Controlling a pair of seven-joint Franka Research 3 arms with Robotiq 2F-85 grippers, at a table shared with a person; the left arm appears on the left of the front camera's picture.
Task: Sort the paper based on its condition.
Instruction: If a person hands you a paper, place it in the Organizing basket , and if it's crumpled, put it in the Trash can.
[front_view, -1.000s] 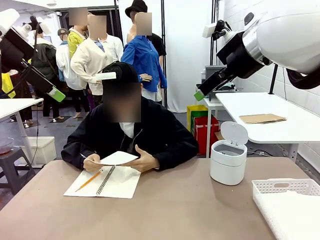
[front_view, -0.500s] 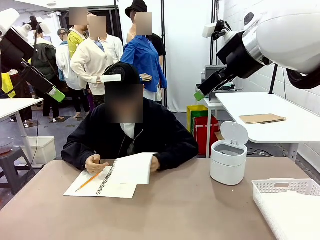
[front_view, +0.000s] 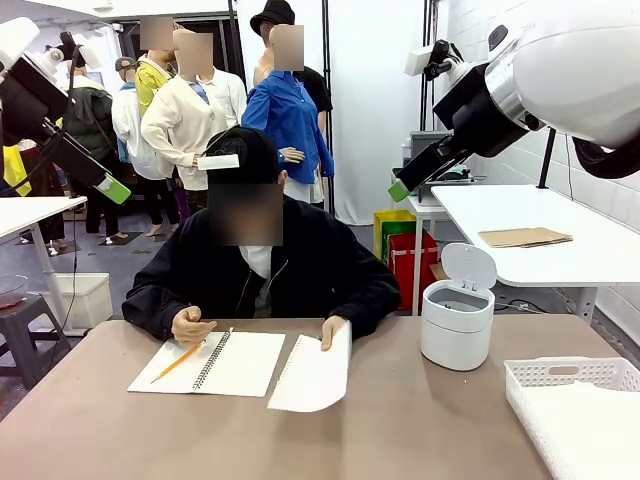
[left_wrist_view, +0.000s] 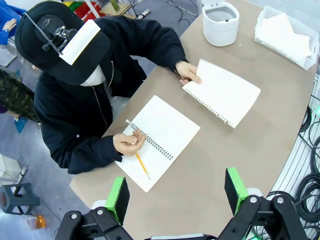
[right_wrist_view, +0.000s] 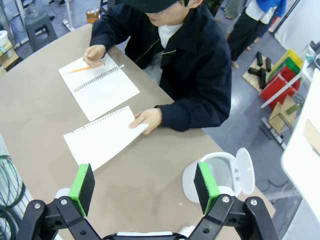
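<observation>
Currently, we judge the sorting barely begun. The loose white paper sheet with a punched edge (front_view: 312, 376) lies toward the table's far edge, near its middle, held by the person's hand (front_view: 330, 333), beside the open white spiral-bound notebook (front_view: 235, 362). The left gripper (left_wrist_view: 176, 191) and right gripper (right_wrist_view: 144, 181) hang above the brown table (front_view: 400, 430), jaws spread wide, holding nothing. The white plastic basket (front_view: 560, 371) at the near right corner is cut off and seems to hold white sheets. We cannot judge the sheet's condition.
</observation>
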